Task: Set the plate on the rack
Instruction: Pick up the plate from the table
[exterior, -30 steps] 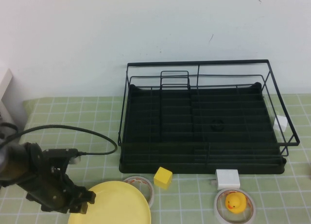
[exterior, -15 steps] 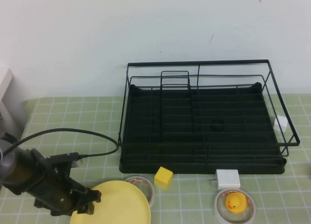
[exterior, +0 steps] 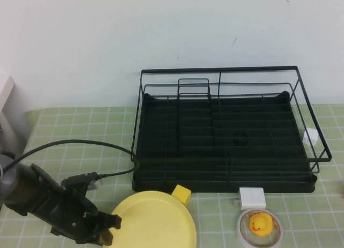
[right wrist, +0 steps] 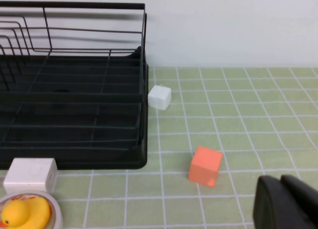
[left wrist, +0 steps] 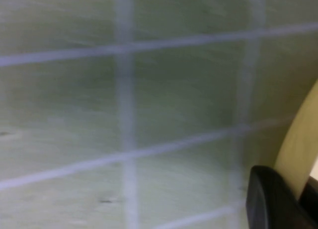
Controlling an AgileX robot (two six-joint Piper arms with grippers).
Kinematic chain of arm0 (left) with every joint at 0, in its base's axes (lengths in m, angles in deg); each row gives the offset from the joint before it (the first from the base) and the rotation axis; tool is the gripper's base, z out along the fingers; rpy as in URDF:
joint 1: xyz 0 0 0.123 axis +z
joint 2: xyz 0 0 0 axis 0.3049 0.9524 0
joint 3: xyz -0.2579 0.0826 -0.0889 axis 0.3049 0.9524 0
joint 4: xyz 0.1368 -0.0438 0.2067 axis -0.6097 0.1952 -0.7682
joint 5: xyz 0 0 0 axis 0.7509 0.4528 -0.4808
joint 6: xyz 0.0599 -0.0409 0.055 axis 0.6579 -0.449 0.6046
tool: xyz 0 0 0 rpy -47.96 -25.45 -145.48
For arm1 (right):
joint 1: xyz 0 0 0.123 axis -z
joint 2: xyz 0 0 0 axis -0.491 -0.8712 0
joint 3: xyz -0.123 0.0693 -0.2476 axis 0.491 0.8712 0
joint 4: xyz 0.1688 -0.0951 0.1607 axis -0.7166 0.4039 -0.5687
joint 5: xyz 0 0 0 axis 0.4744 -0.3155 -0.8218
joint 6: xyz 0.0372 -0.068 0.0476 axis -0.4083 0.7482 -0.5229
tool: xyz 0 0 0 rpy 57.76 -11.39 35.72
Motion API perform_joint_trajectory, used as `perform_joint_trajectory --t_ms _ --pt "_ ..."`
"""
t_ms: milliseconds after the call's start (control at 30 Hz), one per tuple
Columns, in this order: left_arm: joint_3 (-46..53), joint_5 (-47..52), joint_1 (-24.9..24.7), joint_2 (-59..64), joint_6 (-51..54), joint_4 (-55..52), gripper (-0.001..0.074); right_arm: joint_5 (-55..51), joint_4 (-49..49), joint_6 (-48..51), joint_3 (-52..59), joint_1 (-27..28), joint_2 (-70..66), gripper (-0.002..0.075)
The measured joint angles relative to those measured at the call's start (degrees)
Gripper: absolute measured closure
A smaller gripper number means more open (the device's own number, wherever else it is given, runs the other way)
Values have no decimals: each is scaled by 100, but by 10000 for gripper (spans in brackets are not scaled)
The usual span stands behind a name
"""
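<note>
Moved: the plate (exterior: pixel 153 221) has slid right toward the yellow cube (exterior: pixel 181 193) and now hides the tape roll it lay beside; the left gripper (exterior: pixel 105 232) has followed it.
Left gripper: clamped on the plate's near-left rim, low over the mat.
Plate: reaching away from those jaws toward the rack (exterior: pixel 223 129), with the cube just past its far edge.
Handling: I'd judge it stiff, light and slick — the thin rim is the only hold, so it may pivot.
Right gripper (right wrist: pixel 285 201): parked off to the right near the orange cube (right wrist: pixel 205 165); it is shut.
Views: only the right wrist view shows that orange cube whole — the left wrist view shows just the plate's edge (left wrist: pixel 298 149) at a dark finger.
</note>
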State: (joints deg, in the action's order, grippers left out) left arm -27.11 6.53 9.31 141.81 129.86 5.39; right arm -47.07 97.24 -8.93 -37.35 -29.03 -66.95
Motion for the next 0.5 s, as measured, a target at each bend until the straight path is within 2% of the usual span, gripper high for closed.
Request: perform_joint_trajectory --t_ms 200,500 --pt "0 633 0 -429 627 209 731 0 0 0 0 0 0 728" --pt "0 1000 0 -1306 850 198 731 0 0 0 0 0 0 728"
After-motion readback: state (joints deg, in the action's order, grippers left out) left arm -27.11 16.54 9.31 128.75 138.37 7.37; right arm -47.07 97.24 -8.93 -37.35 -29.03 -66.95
